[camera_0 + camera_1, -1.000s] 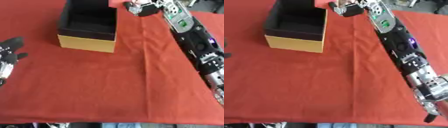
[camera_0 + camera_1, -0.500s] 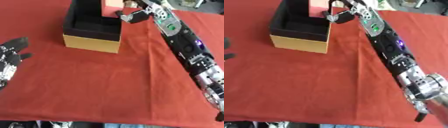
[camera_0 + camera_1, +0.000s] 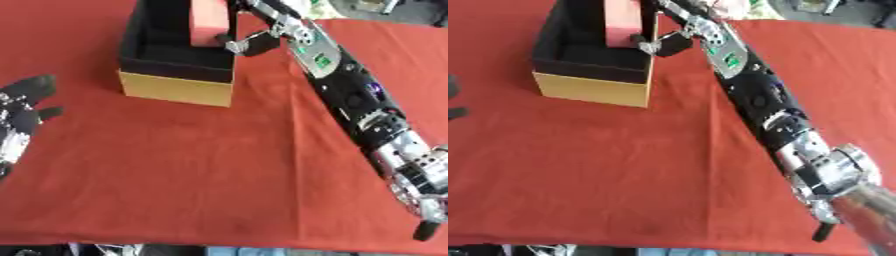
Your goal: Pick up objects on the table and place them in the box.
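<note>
One pink block is hanging over the black-lined box at about twelve o'clock on the red surface, the right robot hand curling its fingers around it. The left robot hand is resting open at nine o'clock. Judging by this, the placing step is underway; next, lowering and letting go inside the box.

- One box, black inside with tan outer walls, on the red surface.
- One pink block, over the box's open top.
- Two robot hands: the right hand at the box's right rim, the left hand left of the box.
</note>
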Controlling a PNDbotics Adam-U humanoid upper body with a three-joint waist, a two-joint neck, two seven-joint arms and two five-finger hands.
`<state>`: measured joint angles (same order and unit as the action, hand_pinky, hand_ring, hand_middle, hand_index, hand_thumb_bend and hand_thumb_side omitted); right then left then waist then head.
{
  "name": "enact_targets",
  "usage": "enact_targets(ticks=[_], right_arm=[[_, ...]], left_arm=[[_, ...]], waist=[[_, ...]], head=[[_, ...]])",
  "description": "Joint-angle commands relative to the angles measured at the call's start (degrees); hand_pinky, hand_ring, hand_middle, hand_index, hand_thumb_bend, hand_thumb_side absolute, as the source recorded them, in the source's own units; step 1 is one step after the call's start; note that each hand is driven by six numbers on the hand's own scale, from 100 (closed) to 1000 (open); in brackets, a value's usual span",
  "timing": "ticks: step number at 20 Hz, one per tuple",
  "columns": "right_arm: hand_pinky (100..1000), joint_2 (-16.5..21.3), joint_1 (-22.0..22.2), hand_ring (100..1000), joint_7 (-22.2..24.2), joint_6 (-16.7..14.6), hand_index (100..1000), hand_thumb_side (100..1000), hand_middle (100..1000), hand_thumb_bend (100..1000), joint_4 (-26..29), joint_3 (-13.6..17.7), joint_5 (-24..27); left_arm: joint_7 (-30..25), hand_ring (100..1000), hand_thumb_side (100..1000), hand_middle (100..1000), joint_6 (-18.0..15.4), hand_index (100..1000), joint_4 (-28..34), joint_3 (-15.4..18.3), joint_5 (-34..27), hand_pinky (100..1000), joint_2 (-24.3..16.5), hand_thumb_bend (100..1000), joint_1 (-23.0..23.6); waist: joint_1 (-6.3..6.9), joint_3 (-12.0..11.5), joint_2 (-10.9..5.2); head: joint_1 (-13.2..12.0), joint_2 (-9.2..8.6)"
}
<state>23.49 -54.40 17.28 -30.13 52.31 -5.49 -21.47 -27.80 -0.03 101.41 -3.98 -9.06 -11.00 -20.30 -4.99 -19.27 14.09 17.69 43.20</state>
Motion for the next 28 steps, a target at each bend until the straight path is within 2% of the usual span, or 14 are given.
enact_targets(ticks=[1,2,3,4,7,16,28], right_arm=[[817,-0.58,0.33,952,0.18,-0.36,983,217,830,190,-1.43,-0.61,-2.36],[822,-0.57,0.52,971,-0.24,-0.44,1000,257,880,229,-1.24,-0.42,-2.50],[822,-0.57,0.70,971,-0.90,-0.43,1000,257,880,229,-1.03,-0.29,-2.64],[827,-0.54,0.85,991,-1.62,-0.35,1000,293,917,260,-0.85,-0.17,-2.74],[828,-0.37,1.28,1000,-3.60,0.17,1000,320,934,269,-0.23,-0.10,-2.72],[826,0.43,2.39,1000,-4.82,1.57,1000,315,932,270,3.48,-0.62,0.32],[829,0.77,2.34,1000,-3.56,1.94,1000,307,929,265,5.56,-1.14,2.35]], left_arm=[[-0.12,993,417,920,-0.02,915,0.70,0.01,-0.27,910,-0.05,100,-0.91],[-0.10,993,417,920,0.01,915,0.68,0.05,-0.26,910,-0.03,100,-0.84],[-0.07,993,417,920,0.02,915,0.68,0.08,-0.26,910,-0.02,100,-0.80],[-0.05,993,417,920,0.03,915,0.68,0.11,-0.25,910,-0.03,100,-0.72],[0.04,993,417,920,0.02,915,0.66,0.22,-0.21,910,-0.06,100,-0.49],[0.28,994,416,920,-0.05,914,0.59,0.46,-0.03,909,-0.17,100,0.28],[0.36,994,408,919,-0.21,914,0.46,0.52,-0.29,908,-0.14,100,0.55]], waist=[[0.46,-0.03,-0.58],[0.51,0.32,-0.62],[0.55,0.54,-0.65],[0.62,0.79,-0.70],[0.79,1.46,-0.83],[1.31,3.64,-1.34],[1.74,3.77,-2.02]], head=[[0.11,-0.07],[0.04,-0.10],[-0.02,-0.10],[-0.11,-0.09],[-0.33,-0.07],[-1.14,0.12],[-1.18,-0.02]])
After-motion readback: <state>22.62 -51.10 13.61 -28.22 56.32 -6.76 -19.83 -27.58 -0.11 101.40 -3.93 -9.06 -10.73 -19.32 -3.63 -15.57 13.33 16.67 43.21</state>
